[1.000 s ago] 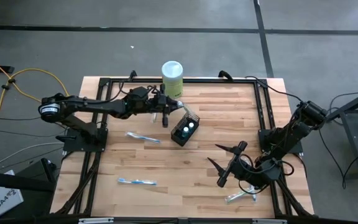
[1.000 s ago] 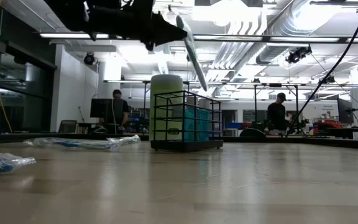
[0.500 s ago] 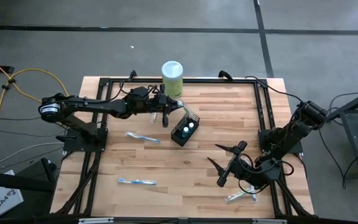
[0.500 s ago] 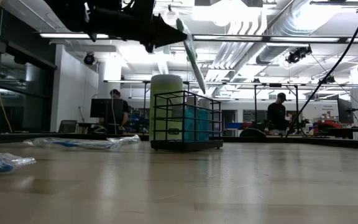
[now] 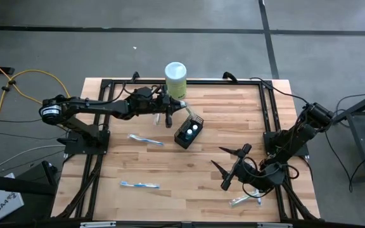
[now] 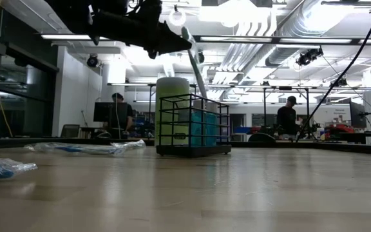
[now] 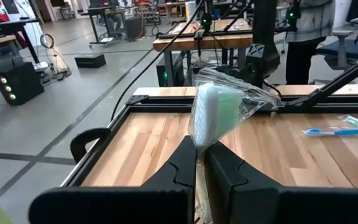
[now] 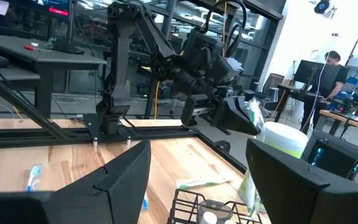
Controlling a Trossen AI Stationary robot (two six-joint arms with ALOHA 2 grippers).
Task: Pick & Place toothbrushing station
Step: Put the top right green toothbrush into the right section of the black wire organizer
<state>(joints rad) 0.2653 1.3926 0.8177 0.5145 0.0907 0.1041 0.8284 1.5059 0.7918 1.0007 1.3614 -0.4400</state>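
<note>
The black wire-mesh holder (image 5: 189, 131) stands on the table near its far middle, with two white-capped teal tubes in it; it also shows in the low view (image 6: 194, 125). My left gripper (image 5: 170, 113) hovers just left of the holder, shut on a plastic-wrapped white-and-green toothbrush (image 6: 196, 63). The toothbrush slants down to the holder's top rim; whether its lower end is inside, I cannot tell. My right gripper (image 5: 230, 166) is open and empty at the near right. My left gripper pinches the wrapped toothbrush (image 7: 202, 140) between its two fingers, near its upper end (image 6: 185, 33). The fingers come about level from the table's left and lie across it. The toothbrush is lifted clear of the table and slants down toward the holder.
A pale green canister with a white lid (image 5: 175, 78) stands just behind the holder. Wrapped toothbrushes lie on the table at the left (image 5: 146, 139), near left (image 5: 139, 185) and near right (image 5: 246, 200). A black frame (image 5: 268, 107) borders the table.
My left gripper has tipped a little and eased toward the table's left. The toothbrush now stands steeper and a little lower, with its lower end closer over the holder's rim.
</note>
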